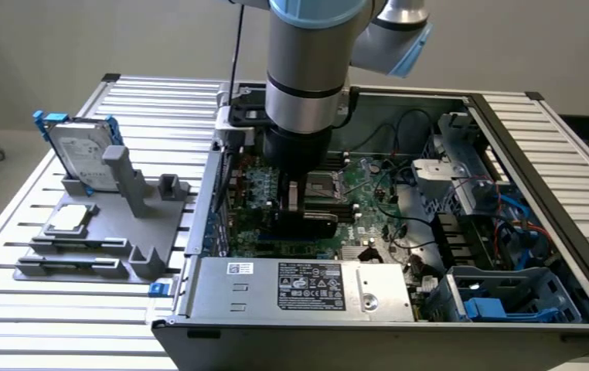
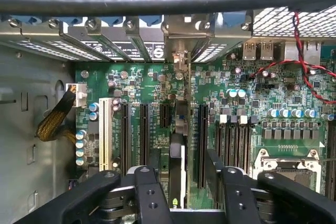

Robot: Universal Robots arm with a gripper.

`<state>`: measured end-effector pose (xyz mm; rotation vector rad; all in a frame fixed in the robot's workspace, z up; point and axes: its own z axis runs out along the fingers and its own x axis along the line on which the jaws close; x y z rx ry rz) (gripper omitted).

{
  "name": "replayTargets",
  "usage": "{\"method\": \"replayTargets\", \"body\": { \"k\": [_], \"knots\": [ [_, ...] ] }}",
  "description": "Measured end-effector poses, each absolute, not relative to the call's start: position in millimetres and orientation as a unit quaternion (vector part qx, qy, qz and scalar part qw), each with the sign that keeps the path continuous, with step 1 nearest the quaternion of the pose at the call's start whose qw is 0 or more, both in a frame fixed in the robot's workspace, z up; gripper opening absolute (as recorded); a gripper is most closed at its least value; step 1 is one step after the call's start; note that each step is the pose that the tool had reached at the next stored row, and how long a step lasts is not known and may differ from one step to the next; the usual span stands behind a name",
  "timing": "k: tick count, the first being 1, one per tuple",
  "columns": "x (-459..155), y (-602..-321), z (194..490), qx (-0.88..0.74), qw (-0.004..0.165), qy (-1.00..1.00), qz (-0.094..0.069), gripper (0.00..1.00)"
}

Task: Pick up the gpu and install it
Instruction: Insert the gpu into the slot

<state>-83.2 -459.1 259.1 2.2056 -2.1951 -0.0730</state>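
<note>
Arm hides part of the gpu.

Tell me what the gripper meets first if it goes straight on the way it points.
Most likely the gpu, standing edge-on directly ahead of the gripper, motherboard beyond; the gap between them is unclear.

Arm inside open case, gpu beneath it

The counter is silver, ribbed with parallel slats. The motherboard is green, with one white slot among black ones and a red-and-black twisted wire over it. The pincer and the gpu show black. The hard drive is silver in a blue frame, and its stand is grey.
</note>
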Motion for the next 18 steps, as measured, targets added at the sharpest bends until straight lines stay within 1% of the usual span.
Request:
{"method": "replayTargets", "body": {
  "k": [12,13,15,16,18],
  "knots": [
    [-83.2,-459.1,295.7,0.709,0.014,-0.705,-0.023,0.47],
    [-83.2,-459.1,297.8,0.709,0.014,-0.705,-0.023,0.44],
    [-83.2,-459.1,299.0,0.709,0.014,-0.705,-0.023,0.32],
    [-83.1,-459.1,299.0,0.709,0.014,-0.705,-0.023,0.32],
    [-83.2,-459.1,299.1,0.709,0.014,-0.705,-0.023,0.20]
  ]
}}
